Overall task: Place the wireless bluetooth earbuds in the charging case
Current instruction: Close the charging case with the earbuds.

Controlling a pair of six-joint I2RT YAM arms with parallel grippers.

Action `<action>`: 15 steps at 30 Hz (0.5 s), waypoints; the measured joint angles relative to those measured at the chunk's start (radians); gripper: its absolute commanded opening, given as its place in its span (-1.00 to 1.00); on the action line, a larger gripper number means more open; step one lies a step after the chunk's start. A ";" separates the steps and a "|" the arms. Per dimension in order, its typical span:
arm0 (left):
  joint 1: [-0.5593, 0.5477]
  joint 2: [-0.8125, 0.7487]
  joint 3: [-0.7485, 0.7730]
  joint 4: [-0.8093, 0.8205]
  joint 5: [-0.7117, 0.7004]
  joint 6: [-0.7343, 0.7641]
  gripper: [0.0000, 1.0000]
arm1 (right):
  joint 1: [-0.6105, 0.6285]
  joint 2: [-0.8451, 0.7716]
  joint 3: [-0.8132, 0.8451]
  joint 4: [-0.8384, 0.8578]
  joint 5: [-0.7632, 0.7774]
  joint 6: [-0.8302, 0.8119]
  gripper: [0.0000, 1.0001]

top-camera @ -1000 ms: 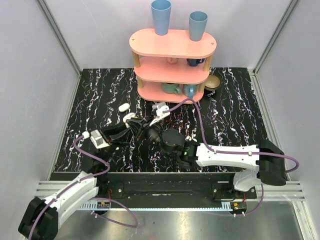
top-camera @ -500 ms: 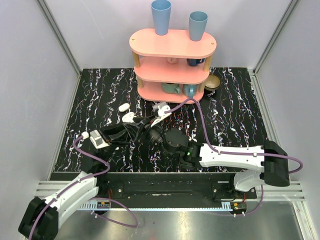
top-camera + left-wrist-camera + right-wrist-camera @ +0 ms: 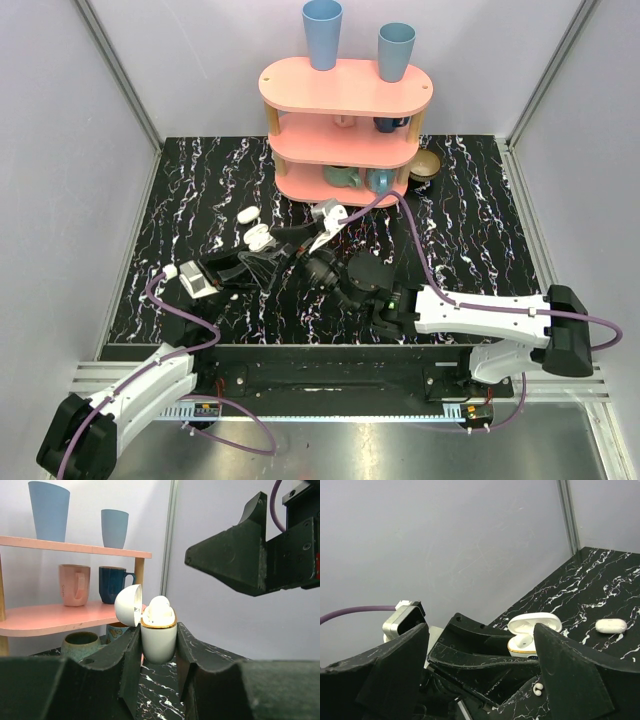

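The white charging case (image 3: 159,639) stands upright between my left gripper's (image 3: 158,641) fingers, which are shut on its body. Its lid (image 3: 127,605) is swung open to the left. One white earbud (image 3: 160,608) sits in the gold-rimmed opening. The top view shows the case (image 3: 258,238) left of the table's middle. My right gripper (image 3: 480,627) is open, facing the case (image 3: 530,636) from the right with nothing between its fingers. One right finger (image 3: 240,555) hangs above and right of the case. A small white oval piece (image 3: 247,214) lies on the table behind the case; I cannot tell whether it is an earbud.
A pink three-tier shelf (image 3: 345,85) stands at the back with two blue cups (image 3: 322,35) on top and mugs (image 3: 345,177) on the lower tiers. A brown round object (image 3: 425,165) lies right of it. A tiny white bit (image 3: 537,691) lies on the marble under the left gripper.
My right gripper has opened wide and drawn back to the right, away from the case. The left gripper has kept its hold on the case.
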 measured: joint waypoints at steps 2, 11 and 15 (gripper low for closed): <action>0.000 0.000 0.000 0.000 0.001 0.001 -1.00 | 0.000 -0.009 0.006 -0.009 0.000 -0.002 0.93; 0.000 -0.003 0.000 0.000 0.013 0.004 -1.00 | -0.014 -0.027 0.058 -0.167 0.047 0.036 1.00; 0.000 -0.016 0.000 0.001 0.016 0.011 -1.00 | -0.107 -0.027 0.149 -0.344 0.032 0.137 0.99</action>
